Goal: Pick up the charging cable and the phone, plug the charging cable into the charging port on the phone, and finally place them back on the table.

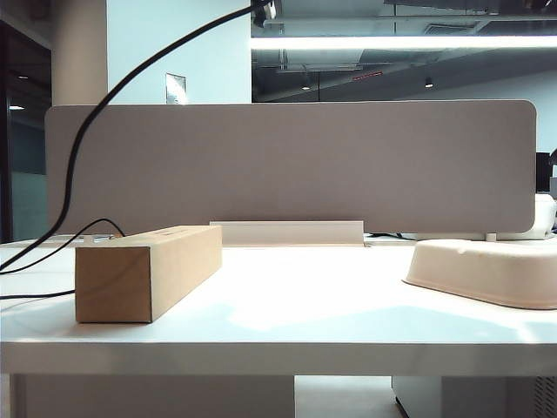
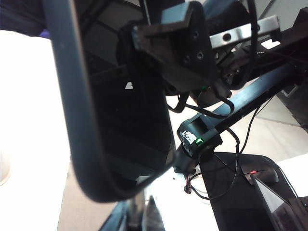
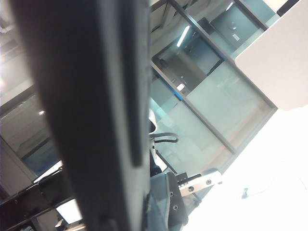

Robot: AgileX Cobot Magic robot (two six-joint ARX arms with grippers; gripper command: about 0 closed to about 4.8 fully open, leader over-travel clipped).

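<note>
The phone is black and shiny, like dark glass. It is flat and thin, with a round corner and a smooth grey-blue rim. In the left wrist view it is very close, up in the air, and it tilts.

The left claw is closed tight on the phone's near end. The right claw is a black blocky part with little screw holes, right at the phone's far end. It is closed tight too, but I cannot tell what it holds. The charging port is hidden there. In the right wrist view a dark flat slab with the same grey rim fills the near side. It looks like the phone again.

The charging cable is a long, thin, black cord. In the outside view it starts on the table at 9 o'clock and bends up in a big curve to 12 o'clock, where it leaves the picture. Its plug does not show.

The table is white, wide and smooth. A plain cardboard box, long with square ends, sits at 8 o'clock. A cream tray with soft round sides sits at 4 o'clock. Behind them stands a grey cloth panel with round corners.
</note>
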